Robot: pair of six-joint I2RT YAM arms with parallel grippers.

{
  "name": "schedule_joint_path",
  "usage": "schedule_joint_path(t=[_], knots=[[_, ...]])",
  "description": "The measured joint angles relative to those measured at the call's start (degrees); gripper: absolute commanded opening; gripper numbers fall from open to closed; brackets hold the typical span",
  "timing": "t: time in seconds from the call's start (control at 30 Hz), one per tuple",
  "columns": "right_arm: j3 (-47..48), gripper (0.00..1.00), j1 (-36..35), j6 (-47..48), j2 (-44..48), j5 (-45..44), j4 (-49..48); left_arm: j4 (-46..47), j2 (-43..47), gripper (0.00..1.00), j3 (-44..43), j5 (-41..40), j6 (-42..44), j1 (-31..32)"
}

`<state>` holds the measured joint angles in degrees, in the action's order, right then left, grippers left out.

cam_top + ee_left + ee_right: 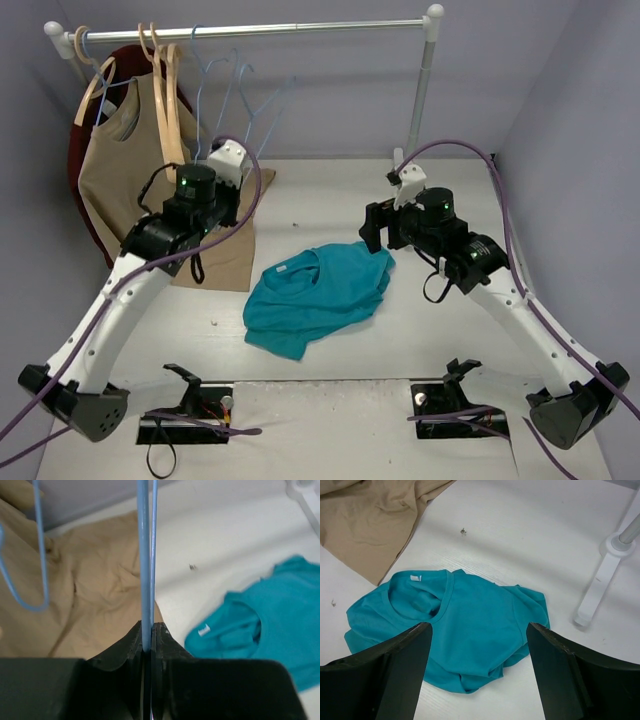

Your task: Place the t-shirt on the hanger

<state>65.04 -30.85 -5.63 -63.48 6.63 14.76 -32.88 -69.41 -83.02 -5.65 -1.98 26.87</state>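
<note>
The teal t-shirt lies crumpled on the white table, collar to the left. It also shows in the right wrist view and the left wrist view. My left gripper is raised near the rack, and in the left wrist view it is shut on the thin wire of a light-blue hanger. Other blue wire hangers hang on the rail. My right gripper hovers open and empty over the shirt's right side.
The clothes rail stands on an upright post with its foot on the table. Wooden hangers and a tan sleeveless top hang at the left. A tan cloth lies beside the shirt.
</note>
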Motion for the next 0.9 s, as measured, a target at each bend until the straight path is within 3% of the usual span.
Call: schedule_joint_path(t=[0.5,0.73,0.9], knots=[[-8.3,0.64,-2.5,-6.8,-8.9,1.9,-5.7,-17.3,24.1,0.00,21.3,16.2,-0.1,0.0],[-9.4,0.63,-3.8,-9.7,-17.3,4.7,-11.8,-21.9,26.8,0.00,26.6,17.6,-3.7,0.0],[-9.4,0.55,-5.7,-11.5,-22.1,4.4,-15.5,-22.3,26.0,0.00,26.6,16.2,-5.7,0.0]])
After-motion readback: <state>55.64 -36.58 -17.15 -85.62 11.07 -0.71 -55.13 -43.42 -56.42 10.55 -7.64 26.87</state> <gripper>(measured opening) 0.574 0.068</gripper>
